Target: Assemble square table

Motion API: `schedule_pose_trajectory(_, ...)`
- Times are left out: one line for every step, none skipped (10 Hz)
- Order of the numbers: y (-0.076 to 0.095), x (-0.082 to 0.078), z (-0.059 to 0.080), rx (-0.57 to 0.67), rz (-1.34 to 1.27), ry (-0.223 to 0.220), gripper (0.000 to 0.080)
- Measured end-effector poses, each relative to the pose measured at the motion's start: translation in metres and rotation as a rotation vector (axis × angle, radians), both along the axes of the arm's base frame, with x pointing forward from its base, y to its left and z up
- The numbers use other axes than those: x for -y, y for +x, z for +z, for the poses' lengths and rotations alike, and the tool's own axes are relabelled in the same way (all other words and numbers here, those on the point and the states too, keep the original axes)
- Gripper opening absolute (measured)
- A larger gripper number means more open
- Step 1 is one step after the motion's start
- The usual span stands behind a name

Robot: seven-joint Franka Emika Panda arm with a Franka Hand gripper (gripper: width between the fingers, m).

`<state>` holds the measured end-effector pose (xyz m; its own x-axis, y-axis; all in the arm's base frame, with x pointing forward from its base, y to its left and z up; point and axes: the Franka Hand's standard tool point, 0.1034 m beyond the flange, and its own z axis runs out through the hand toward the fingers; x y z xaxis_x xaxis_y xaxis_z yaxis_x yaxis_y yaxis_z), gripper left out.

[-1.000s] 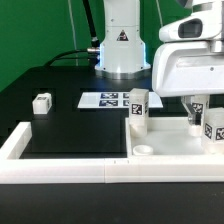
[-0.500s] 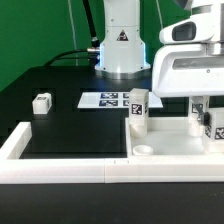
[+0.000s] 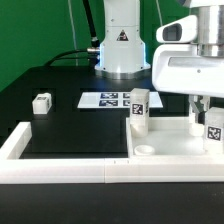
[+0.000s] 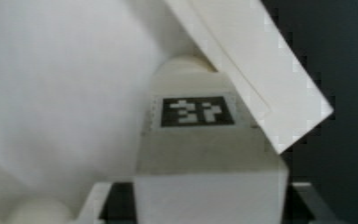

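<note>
- exterior view: the square table top (image 3: 170, 146) lies flat on the black surface (image 3: 60, 125), toward the exterior view's right, pushed into the corner of the long white border rail (image 3: 60, 168). a round corner socket (image 3: 144, 151) near the front of the top shows empty.
- exterior view: one tagged leg (image 3: 137, 108) stands upright at the top's back corner, just beside the marker board (image 3: 103, 99); whether it is screwed in or only standing there i cannot tell.
- exterior view: the gripper (image 3: 208, 112) hangs over the far right of the top, and a second tagged leg (image 3: 213, 131) sits upright between its fingers, its lower end at or just above the tray. the fingers look narrowed onto this leg.
- exterior view: a small white leg block (image 3: 41, 102) lies alone on the surface at the exterior view's left, well apart from the top.
- wrist view: the held leg (image 4: 201, 150) fills the middle, its tag facing the camera, with the dark fingers (image 4: 94, 205) pressed close on both sides. the raised rim of the top (image 4: 247, 60) runs slantwise behind it.
- progress, as a judgement: early to middle. at most two legs are seated, one is in the grip and not yet seen fixed in a socket, one waits on the surface; all four are in view.
</note>
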<state>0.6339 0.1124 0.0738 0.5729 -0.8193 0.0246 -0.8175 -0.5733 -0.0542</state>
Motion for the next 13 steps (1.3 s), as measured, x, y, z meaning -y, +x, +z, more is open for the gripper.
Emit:
schedule_pose_trajectory(0.001, 0.000, 0.000, -0.049, -0.213, 0.024, 0.0289)
schedule_pose_trajectory(0.000, 0.004, 0.000, -0.063, -0.370, 0.063, 0.0290)
schedule_pose_trajectory(-0.001, 0.006, 0.000, -0.076, -0.430, 0.084, 0.0291)
schedule_pose_trajectory(-0.002, 0.004, 0.000, -0.078, -0.493, 0.084, 0.0291)
schedule_pose_trajectory(-0.002, 0.002, 0.000, -0.075, -0.543, 0.082, 0.0291)
schedule_pose_trajectory(-0.002, 0.003, 0.000, -0.075, -0.530, 0.081, 0.0291)
schedule_pose_trajectory(-0.004, 0.001, -0.002, -0.073, -0.458, 0.057, 0.0339)
schedule_pose_trajectory(-0.009, -0.006, -0.004, -0.068, -0.336, 0.006, 0.0523)
schedule_pose_trajectory(-0.005, -0.013, -0.004, -0.006, -0.068, -0.046, 0.0615)
schedule_pose_trajectory(-0.004, -0.016, -0.003, 0.010, 0.060, -0.060, 0.0615)
schedule_pose_trajectory(-0.003, -0.013, -0.004, 0.008, 0.138, -0.066, 0.0643)
schedule_pose_trajectory(-0.003, -0.013, -0.004, 0.007, 0.214, -0.071, 0.0643)
schedule_pose_trajectory(-0.001, -0.012, -0.003, 0.017, 0.327, -0.083, 0.0649)
